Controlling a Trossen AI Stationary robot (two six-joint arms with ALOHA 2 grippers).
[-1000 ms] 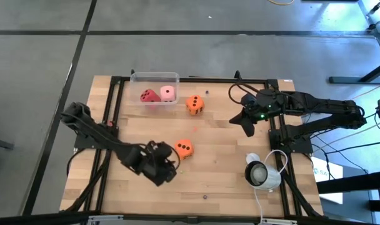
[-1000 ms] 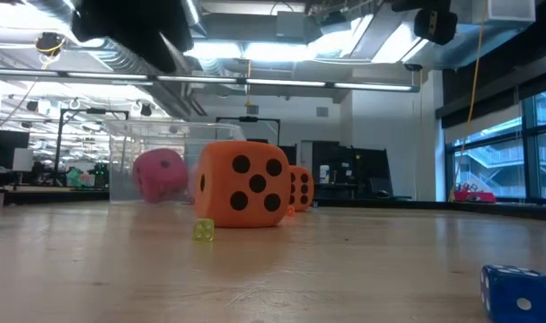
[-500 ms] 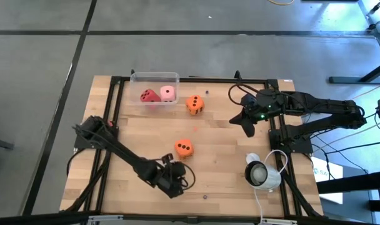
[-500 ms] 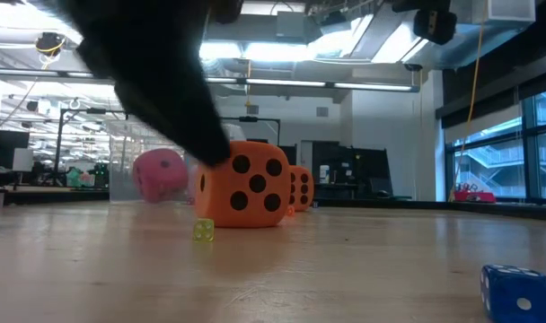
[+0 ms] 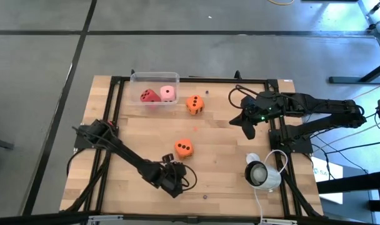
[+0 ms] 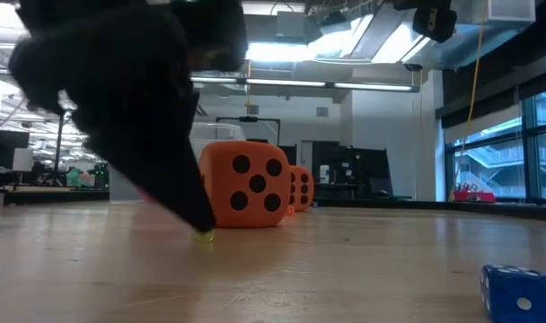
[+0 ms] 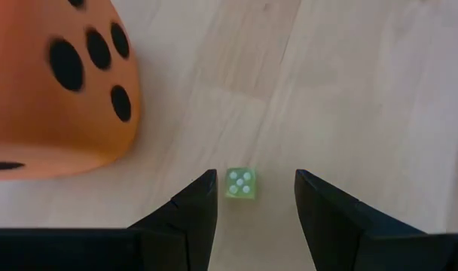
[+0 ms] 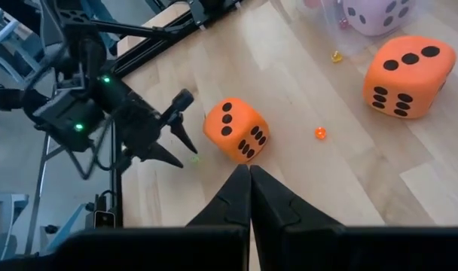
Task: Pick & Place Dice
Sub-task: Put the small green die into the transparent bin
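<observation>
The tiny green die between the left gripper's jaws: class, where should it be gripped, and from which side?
Grip the tiny green die on its two opposite side faces, coming straight down. It lies flat on the table, and the left gripper already straddles it, jaws open, clear of the orange die.

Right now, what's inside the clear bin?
The clear bin holds a red die and a pale pink die, side by side. The low view shows neither: the left hand covers them.

The left gripper (image 5: 175, 181) is no longer beside the near orange die (image 5: 184, 148) at its nine o'clock — it now sits lower, at the die's six o'clock, fingers apart astride a tiny green die (image 7: 240, 183) — blocking the low view's left.
</observation>
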